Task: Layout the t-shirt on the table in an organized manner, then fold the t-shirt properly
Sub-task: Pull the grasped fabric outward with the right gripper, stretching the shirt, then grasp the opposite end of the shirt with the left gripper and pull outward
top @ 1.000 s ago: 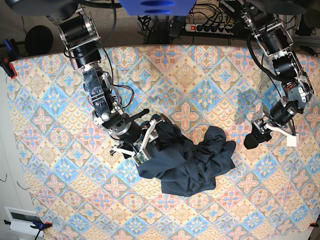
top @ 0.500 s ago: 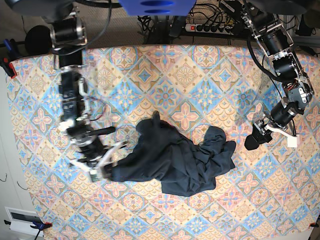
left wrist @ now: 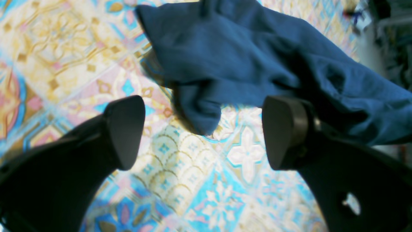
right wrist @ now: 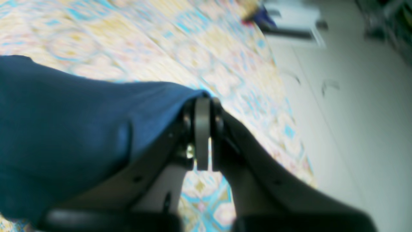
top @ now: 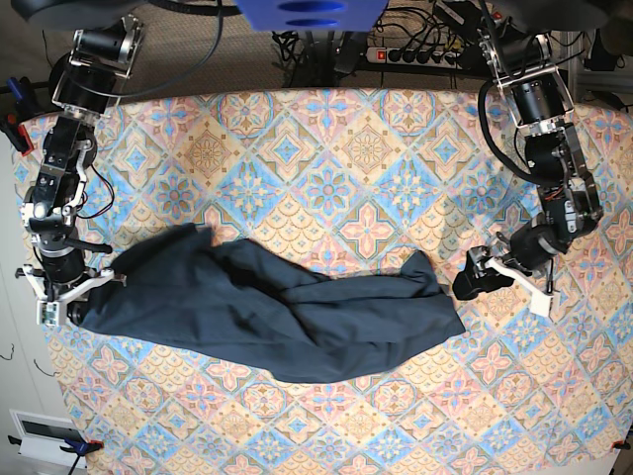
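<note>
Right gripper (right wrist: 202,135) is pinched tight on an edge of the shirt (top: 287,317), its dark fingers pressed together with navy cloth draped over the left one in the wrist view. In the base view this gripper (top: 61,302) sits at the table's (top: 326,148) left edge, at the shirt's left end.

Left gripper (left wrist: 202,132) has its two fingers spread wide, with nothing between them but patterned cloth. Its pads (left wrist: 124,132) are matte black, flat-faced and rounded at the tip. In the base view it (top: 473,282) hovers just right of the shirt's right end, apart from it.

Stretched into a long, low band across the middle of the table, the shirt runs from the left edge to right of centre. Its fabric is soft, plain and dark navy, with long wrinkles along its length and a bunched, folded lobe at the right end. Collar, sleeves and label cannot be made out.

Pastel diamond tiles with floral motifs in pink, blue and yellow cover the table.

Both wrist views are blurred, the right one heavily; its far background is only pale shapes. Upper arms are cut off by the top of the base view.
</note>
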Controlling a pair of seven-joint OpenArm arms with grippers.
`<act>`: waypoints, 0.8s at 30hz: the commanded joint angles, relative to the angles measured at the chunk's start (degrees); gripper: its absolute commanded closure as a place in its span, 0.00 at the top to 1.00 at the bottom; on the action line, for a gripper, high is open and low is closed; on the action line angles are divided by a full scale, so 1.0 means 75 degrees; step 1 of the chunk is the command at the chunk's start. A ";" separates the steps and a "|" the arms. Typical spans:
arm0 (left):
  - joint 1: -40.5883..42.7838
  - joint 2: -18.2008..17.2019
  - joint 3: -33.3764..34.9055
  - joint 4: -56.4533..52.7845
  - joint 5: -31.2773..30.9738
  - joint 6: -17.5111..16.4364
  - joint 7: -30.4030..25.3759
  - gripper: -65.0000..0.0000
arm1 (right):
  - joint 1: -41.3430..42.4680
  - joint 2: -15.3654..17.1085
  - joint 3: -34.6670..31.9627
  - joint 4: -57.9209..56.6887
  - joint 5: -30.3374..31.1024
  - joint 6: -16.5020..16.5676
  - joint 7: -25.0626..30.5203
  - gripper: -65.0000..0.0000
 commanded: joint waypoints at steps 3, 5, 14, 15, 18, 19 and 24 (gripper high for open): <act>-0.0116 -0.0144 0.0526 0.0129 0.0073 -0.0061 -0.0682 0.81 | 0.0173 0.0127 0.0582 -0.0169 0.0069 0.0012 0.0227 0.01; -0.0104 -0.0156 0.0843 0.0117 0.0331 -0.0061 -0.0905 0.81 | 0.0173 0.0127 0.0711 -0.0193 0.0069 0.0012 0.0227 0.01; -0.0550 0.0032 0.2636 0.0059 0.1749 -0.0038 -0.1679 0.81 | -0.0190 0.0115 0.0793 0.0030 0.0058 0.0012 0.0239 0.29; -0.0632 0.0114 0.2648 -0.0012 0.1831 -0.0038 -0.1702 0.81 | -0.0249 0.0104 0.0793 0.0112 0.0058 0.0012 0.0239 0.31; -0.1030 0.0431 0.2648 -0.0563 0.1913 -0.0038 -0.1667 0.81 | -0.0413 0.0104 0.0793 0.0276 0.0058 0.0012 0.0239 0.32; -0.1159 0.0548 0.2648 -0.0844 0.1913 -0.0038 -0.1679 0.81 | -0.0448 0.0104 0.0793 0.0300 0.0069 0.0012 0.0239 0.32; -0.1757 0.1028 0.2625 -0.1969 0.1901 -0.0015 -0.1737 0.81 | -0.0483 0.0104 0.0793 0.0464 0.0081 0.0012 0.0239 0.32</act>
